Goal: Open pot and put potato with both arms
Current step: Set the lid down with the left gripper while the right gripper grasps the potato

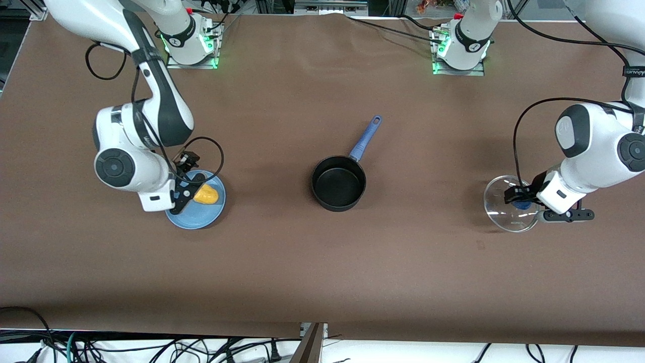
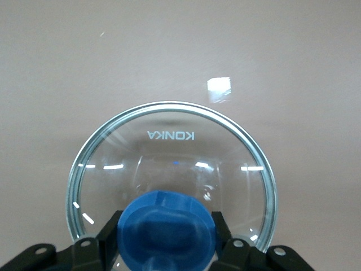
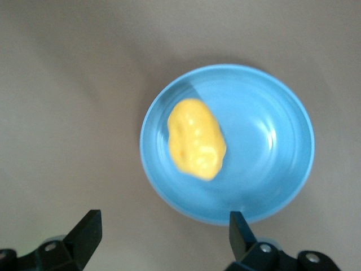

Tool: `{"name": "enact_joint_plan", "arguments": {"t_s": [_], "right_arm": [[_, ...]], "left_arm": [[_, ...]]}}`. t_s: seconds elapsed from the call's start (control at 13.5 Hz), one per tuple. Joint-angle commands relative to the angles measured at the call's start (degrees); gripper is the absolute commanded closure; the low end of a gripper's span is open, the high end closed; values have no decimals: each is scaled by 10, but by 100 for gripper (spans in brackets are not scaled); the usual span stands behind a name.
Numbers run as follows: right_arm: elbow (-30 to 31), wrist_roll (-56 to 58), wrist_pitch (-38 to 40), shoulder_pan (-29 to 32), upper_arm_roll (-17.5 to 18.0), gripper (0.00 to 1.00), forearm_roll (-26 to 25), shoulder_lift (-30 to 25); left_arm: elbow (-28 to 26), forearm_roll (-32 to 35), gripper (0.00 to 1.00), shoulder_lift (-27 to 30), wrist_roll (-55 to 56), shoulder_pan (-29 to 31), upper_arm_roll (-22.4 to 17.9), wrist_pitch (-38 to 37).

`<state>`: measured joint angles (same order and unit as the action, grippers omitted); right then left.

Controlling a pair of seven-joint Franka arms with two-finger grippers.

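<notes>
The black pot stands open in the middle of the table, its blue handle pointing toward the robots' bases. Its glass lid is at the left arm's end of the table, low over or on the surface or held higher up; I cannot tell which. My left gripper is shut on the lid's blue knob, with a finger on each side; the glass fills the left wrist view. The yellow potato lies on a blue plate. My right gripper hangs open over the plate's edge, and the potato lies ahead of the open gripper.
The blue plate sits toward the right arm's end of the table. Brown table cover lies bare between the plate, the pot and the lid. The table's front edge with cables runs along the bottom of the front view.
</notes>
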<state>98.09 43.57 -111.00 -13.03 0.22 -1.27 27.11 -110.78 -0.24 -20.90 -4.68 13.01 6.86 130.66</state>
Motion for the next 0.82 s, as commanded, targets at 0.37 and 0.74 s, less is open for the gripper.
{"name": "enact_joint_plan", "arguments": {"t_s": [0.37, 0.74], "right_arm": [[107, 71, -152, -2, -1, 0, 1, -7], [109, 71, -206, 2, 0, 0, 2, 17]], "left_arm": [[-23, -9, 70, -67, -55, -6, -37, 51], [-14, -9, 0, -69, -57, -6, -44, 49]]}}
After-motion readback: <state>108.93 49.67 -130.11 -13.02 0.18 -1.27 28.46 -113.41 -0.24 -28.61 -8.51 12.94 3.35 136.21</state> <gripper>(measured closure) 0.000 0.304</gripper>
